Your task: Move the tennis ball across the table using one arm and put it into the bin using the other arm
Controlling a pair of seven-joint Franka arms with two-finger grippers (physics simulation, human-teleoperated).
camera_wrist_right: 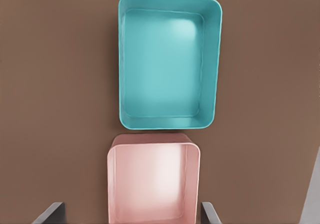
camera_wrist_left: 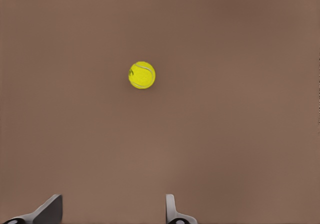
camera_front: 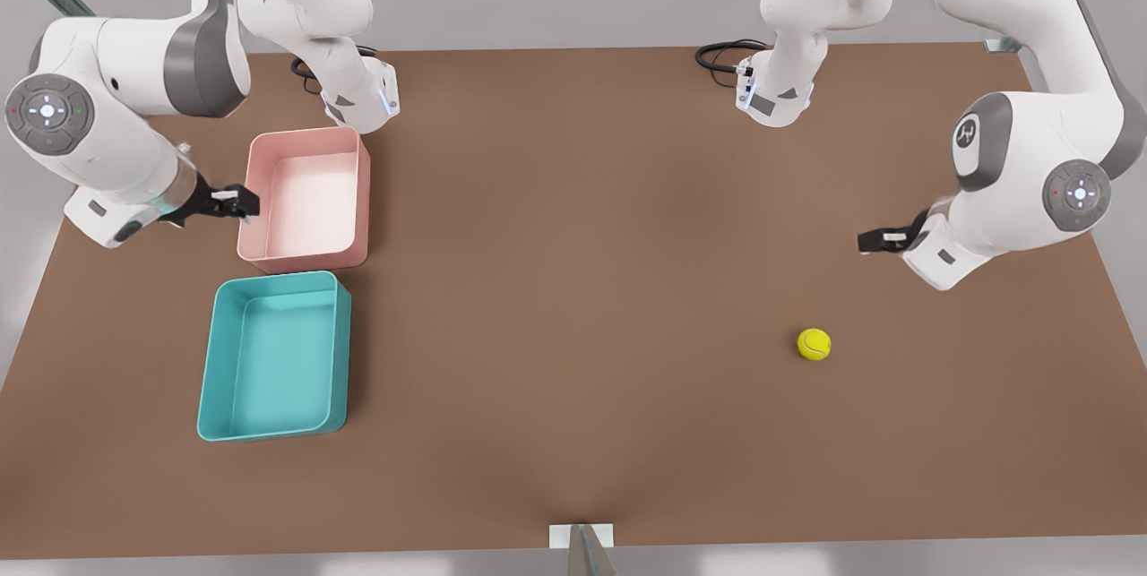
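The yellow-green tennis ball (camera_front: 814,344) lies on the brown table (camera_front: 573,271) toward the front view's right. My left gripper (camera_front: 874,240) hovers behind it, apart from it and open; its wrist view shows the ball (camera_wrist_left: 142,75) ahead of the spread fingertips (camera_wrist_left: 111,215). The teal bin (camera_front: 273,361) sits at the front view's left with nothing inside. My right gripper (camera_front: 235,200) hangs open over the pink tray's outer edge, and its wrist view shows the teal bin (camera_wrist_right: 165,68) beyond the gripper (camera_wrist_right: 130,216).
A pink tray (camera_front: 309,204) stands right behind the teal bin, almost touching it, and appears again in the right wrist view (camera_wrist_right: 152,184). Both arm bases and black cables sit at the table's far edge. A wide stretch of bare tabletop separates ball and bins.
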